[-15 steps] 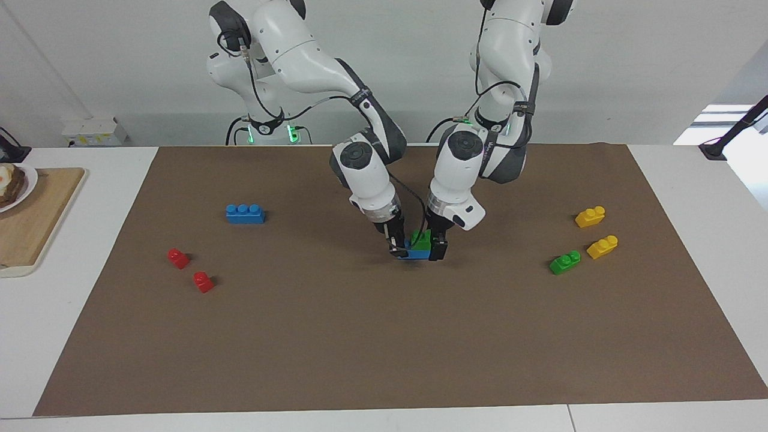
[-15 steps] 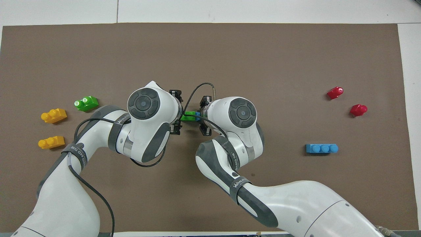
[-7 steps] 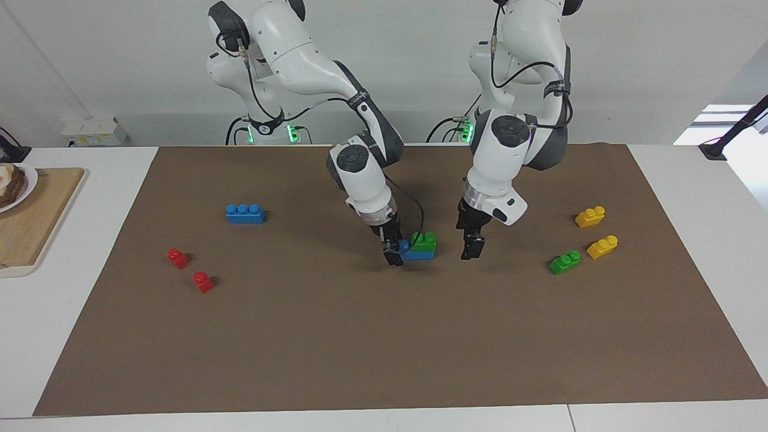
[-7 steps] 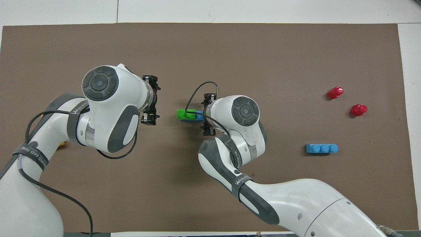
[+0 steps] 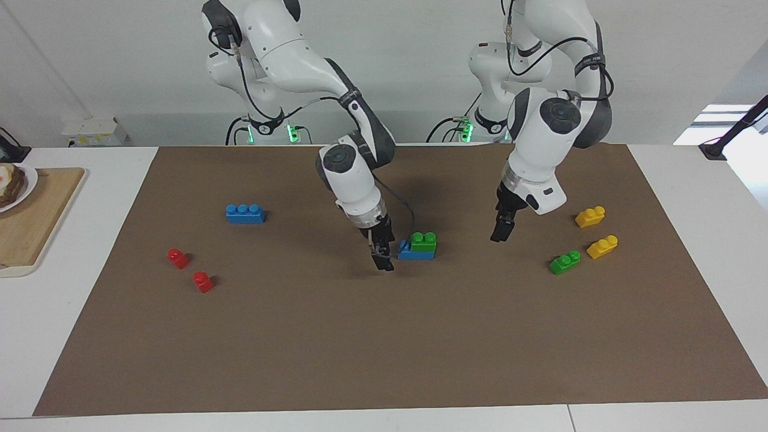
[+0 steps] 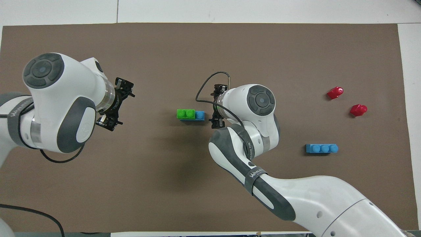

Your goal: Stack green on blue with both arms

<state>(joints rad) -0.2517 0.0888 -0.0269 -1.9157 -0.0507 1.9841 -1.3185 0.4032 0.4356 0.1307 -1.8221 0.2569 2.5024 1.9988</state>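
my right gripper (image 5: 382, 262) hangs just beside the blue brick (image 5: 407, 254), at its end toward the right arm's end of the table, apart from it, low over the brown mat (image 5: 384, 360). its fingers are spread and hold nothing. the green brick (image 5: 424, 242) sits on the blue brick, on the part toward the left arm's end, so one blue stud shows bare next to it. the stack rests near the middle of the mat, well clear of every edge.

my left gripper (image 5: 501, 231) is up over bare mat between the stack and the loose bricks toward the left arm's end. it is well apart from the stack, fingers apart, nothing in it.

the facing view shows the green one on top and the gap under my right gripper. it also shows a second green brick (image 5: 565, 262) and two yellow bricks (image 5: 590, 216) near the left arm's end of the mat; in the overhead view my left arm (image 6: 59, 108) covers those. the overhead view shows the green and blue lined up end to end in one row, and both open grippers' fingers more clearly.

second blue brick (image 5: 245, 213) and two red bricks (image 5: 178, 258) lie toward the right arm's end of the mat, apart from both grippers.
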